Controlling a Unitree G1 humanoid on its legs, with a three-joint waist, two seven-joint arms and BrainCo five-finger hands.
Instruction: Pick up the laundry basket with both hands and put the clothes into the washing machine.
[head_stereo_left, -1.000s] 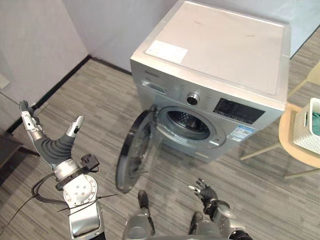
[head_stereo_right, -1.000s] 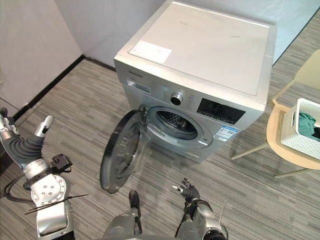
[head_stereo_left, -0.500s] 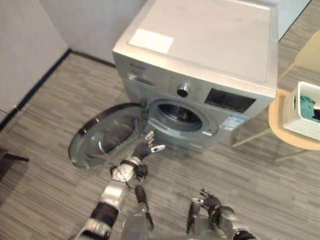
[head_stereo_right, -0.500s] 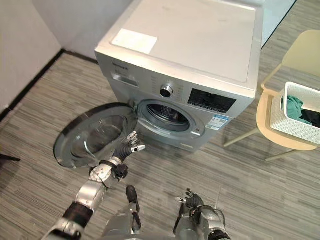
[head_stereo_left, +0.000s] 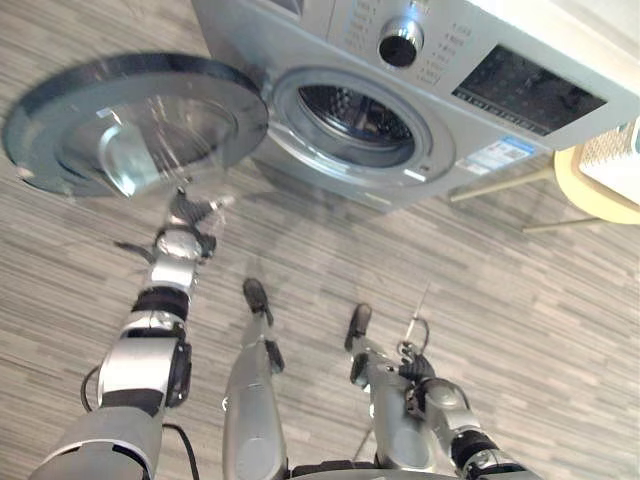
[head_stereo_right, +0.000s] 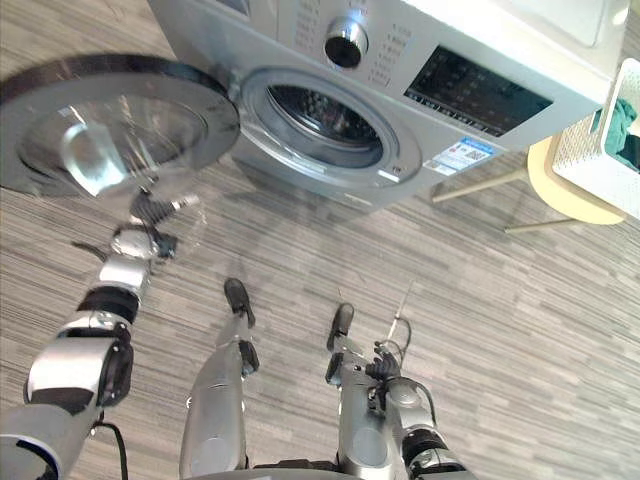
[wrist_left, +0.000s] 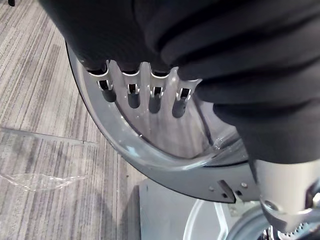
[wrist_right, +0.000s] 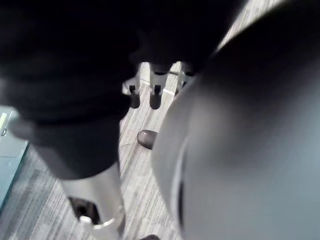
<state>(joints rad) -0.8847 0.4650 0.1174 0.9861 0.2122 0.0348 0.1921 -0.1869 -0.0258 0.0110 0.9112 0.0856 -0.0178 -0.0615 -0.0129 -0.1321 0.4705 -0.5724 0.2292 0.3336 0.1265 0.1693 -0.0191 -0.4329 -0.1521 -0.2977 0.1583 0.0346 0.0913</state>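
The silver washing machine (head_stereo_left: 330, 40) stands ahead with its drum (head_stereo_left: 355, 115) showing. Its round glass door (head_stereo_left: 130, 120) is swung wide to the left. My left hand (head_stereo_left: 190, 215) is stretched out to the door's near rim, and in the left wrist view its fingers (wrist_left: 132, 95) reach straight over the glass, holding nothing. My right hand (head_stereo_left: 412, 378) hangs low at my side with relaxed fingers (wrist_right: 150, 95) and is empty. The white laundry basket (head_stereo_right: 590, 150) with a green garment (head_stereo_right: 622, 112) sits on a beige round seat (head_stereo_right: 570, 195) far to the right, away from both hands.
Grey striped plank floor (head_stereo_left: 540, 300) spreads in front of the machine and toward the seat. The seat's thin legs (head_stereo_left: 500, 185) stand just right of the machine. The open door takes up the floor space on the left.
The camera has tipped down and come closer to the machine. The door stands wider than a second ago. My left hand has dropped from the drum's front to the door's rim; the right stays low.
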